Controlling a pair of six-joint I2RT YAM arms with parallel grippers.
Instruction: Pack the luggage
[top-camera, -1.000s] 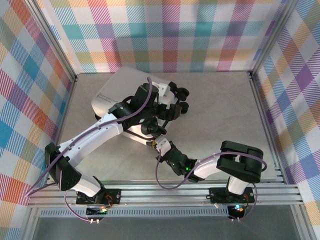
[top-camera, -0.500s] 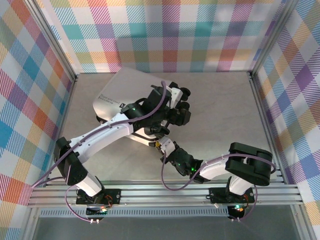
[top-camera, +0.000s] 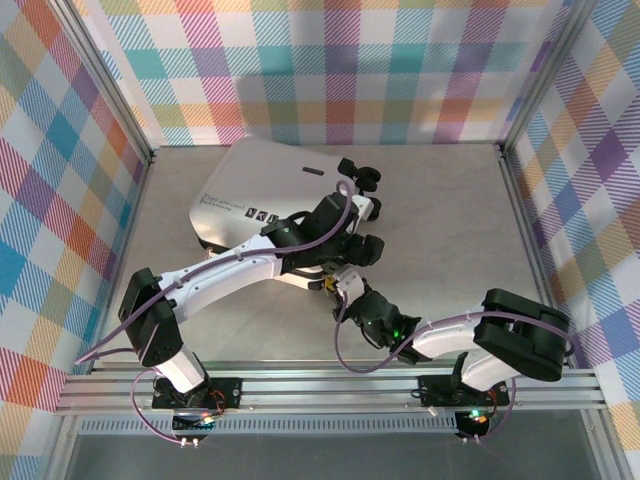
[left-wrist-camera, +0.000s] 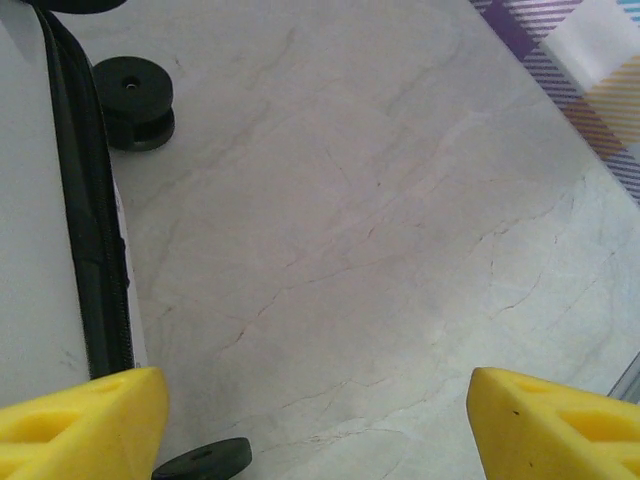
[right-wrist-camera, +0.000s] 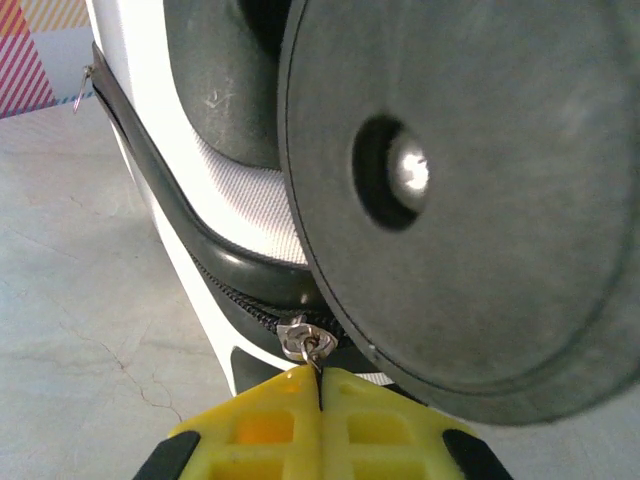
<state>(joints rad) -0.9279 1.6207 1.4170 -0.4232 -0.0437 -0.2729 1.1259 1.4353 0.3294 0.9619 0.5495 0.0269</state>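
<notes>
The luggage (top-camera: 240, 190), a white hard-shell suitcase, lies closed at the back left of the table. My left gripper (top-camera: 362, 243) hangs beside its right end, by the wheels. It is open, with bare table and the edge of a black wheel between its yellow fingers (left-wrist-camera: 80, 420). The black zipper seam (left-wrist-camera: 85, 220) and a wheel (left-wrist-camera: 133, 100) lie to its left. My right gripper (top-camera: 340, 285) is at the suitcase's near right corner. In the right wrist view the gripper (right-wrist-camera: 320, 378) is shut on the metal zipper pull (right-wrist-camera: 305, 343), just under a large black wheel (right-wrist-camera: 470, 200).
Plaid walls (top-camera: 330, 70) close in the table on three sides, and an aluminium rail (top-camera: 330, 385) runs along the near edge. The stone-patterned table top (top-camera: 450, 220) is bare to the right of the suitcase.
Both arms have shifted right along the suitcase's near side. The right gripper kept its hold on the zipper pull. The left gripper's fingers have come slightly closer together.
</notes>
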